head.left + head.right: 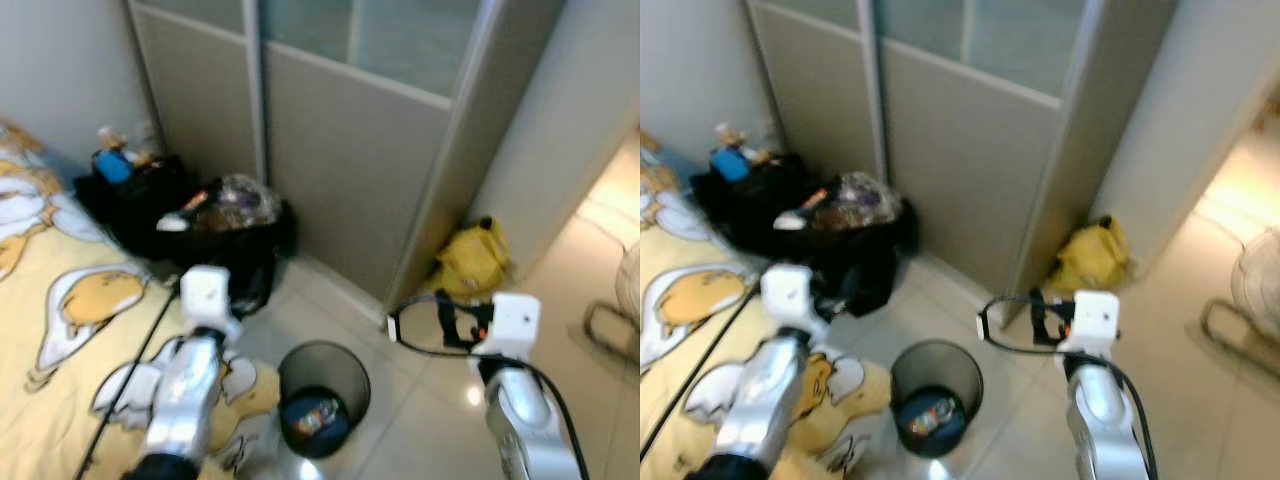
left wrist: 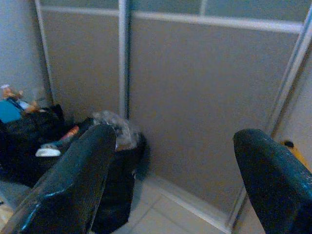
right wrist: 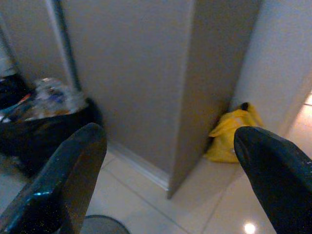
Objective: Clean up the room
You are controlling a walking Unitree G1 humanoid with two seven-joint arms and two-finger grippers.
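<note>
Pale glossy floor tiles [image 1: 420, 420] run up to a grey wardrobe [image 1: 350, 170] with sliding doors. On the floor below the robot stands a round black mesh bin [image 1: 322, 397] holding a blue crumpled wrapper [image 1: 312, 415]. Beside it lies a yellow bedspread [image 1: 60, 330] printed with white and orange cartoon shapes. Against the wardrobe sits an open black trash bag [image 1: 225, 235] heaped with clear plastic and scraps, and further back a black bag [image 1: 130, 195] carries a blue bottle [image 1: 113, 165]. A yellow bag [image 1: 470, 260] slumps in the corner where wardrobe meets wall. The left gripper [image 2: 170, 180] hangs released above the bedspread's edge, its 2 fingers [image 2: 73, 180] spread wide apart. The right gripper [image 3: 170, 185] hovers over bare tiles right of the bin, likewise spread and holding nothing.
</note>
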